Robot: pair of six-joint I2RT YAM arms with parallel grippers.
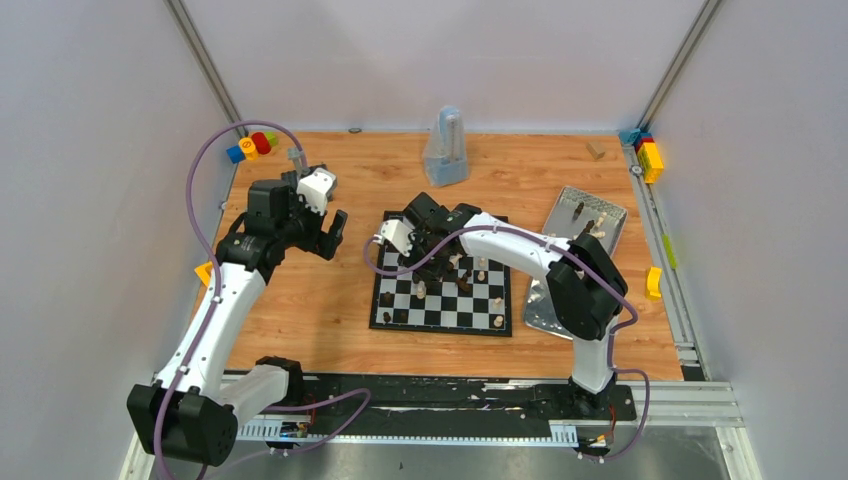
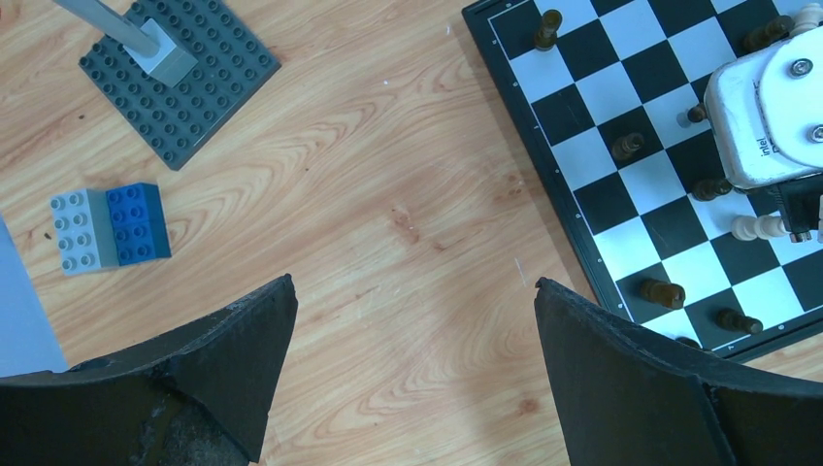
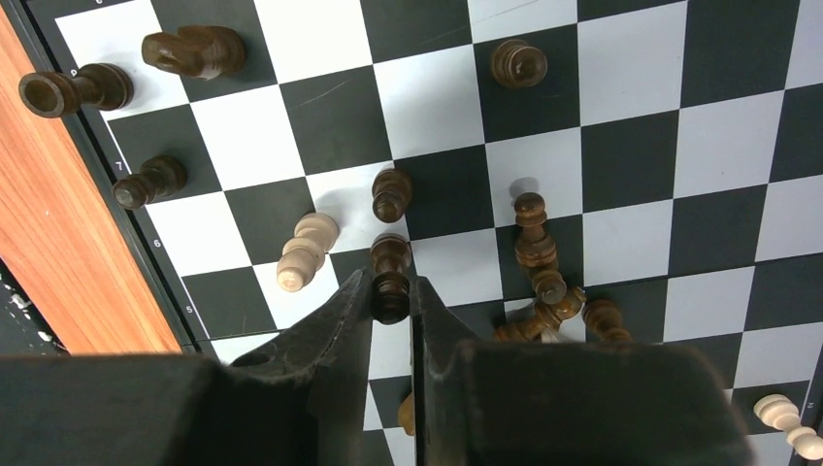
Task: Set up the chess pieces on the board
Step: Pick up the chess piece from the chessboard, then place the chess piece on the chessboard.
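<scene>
The black-and-white board (image 1: 440,327) lies in the middle of the table. Several dark and pale chess pieces stand or lie scattered on it. My right gripper (image 3: 392,291) is over the board, a little left of its middle, and is shut on a dark chess piece (image 3: 391,277), gripping its top. A pale piece (image 3: 306,250) stands just left of it. A dark piece (image 3: 391,194) stands just beyond, and a heap of dark pieces (image 3: 543,291) lies to the right. My left gripper (image 2: 415,291) is open and empty above bare wood, left of the board (image 2: 543,146).
A dark grey studded baseplate (image 2: 180,92) and a grey-and-blue brick (image 2: 109,228) lie left of the board. A silver tray (image 1: 585,215) holding a few pieces is at the right. A clear container (image 1: 446,150) stands at the back. Coloured blocks (image 1: 252,145) sit in the far corners.
</scene>
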